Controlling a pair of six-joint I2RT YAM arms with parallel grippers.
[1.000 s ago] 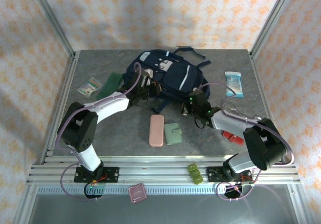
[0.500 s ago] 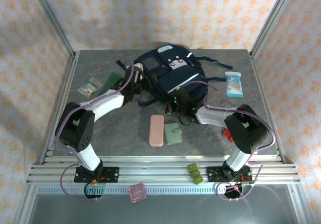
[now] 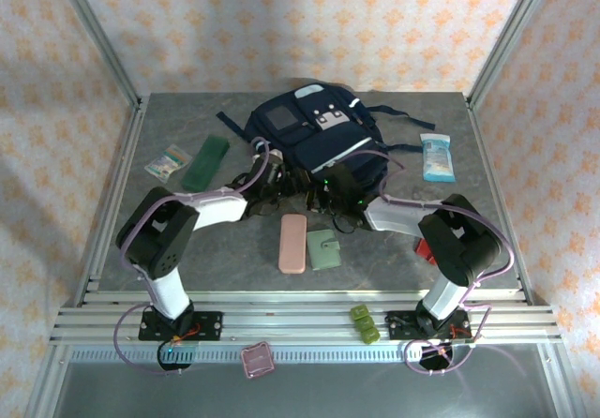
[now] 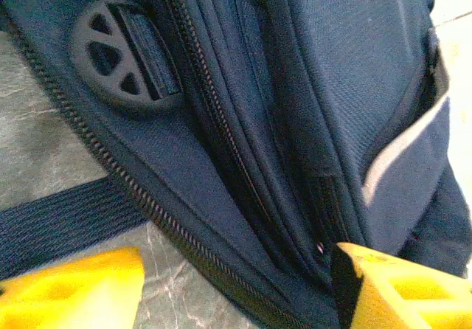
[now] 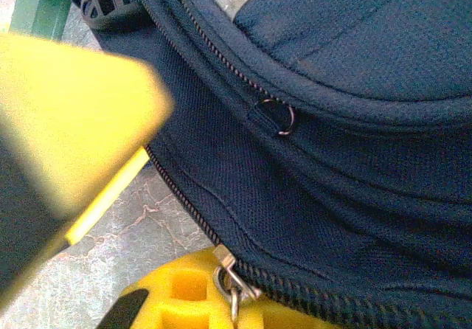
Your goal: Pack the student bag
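Clutter on the near rail comes first: a small pink box (image 3: 256, 359) and a small green block (image 3: 365, 324). On the grey table (image 3: 234, 268) beyond, a pink case (image 3: 293, 243) lies just beside a green wallet (image 3: 325, 248), and something red (image 3: 433, 251) shows from under the right arm.

Both arms reach to the near edge of the student bag (image 3: 314, 137). The left hand (image 3: 275, 176) is open: in its wrist view the yellow fingers (image 4: 70, 288) are well apart, with the bag's zippered seam and a strip of table between them. A round black strap fitting (image 4: 122, 56) sits on the fabric above.

The right hand (image 3: 330, 193) is open and close against the bag's lower edge. A metal zipper pull (image 5: 230, 281) lies against its lower yellow finger; whether it is pinched I cannot tell.

The bag lies in the far half of the table, front pockets up, straps trailing to both sides. Left of it lie a long green pouch (image 3: 206, 162) and a clear packet (image 3: 167, 162). To the right lies a light-blue tissue pack (image 3: 437, 156).
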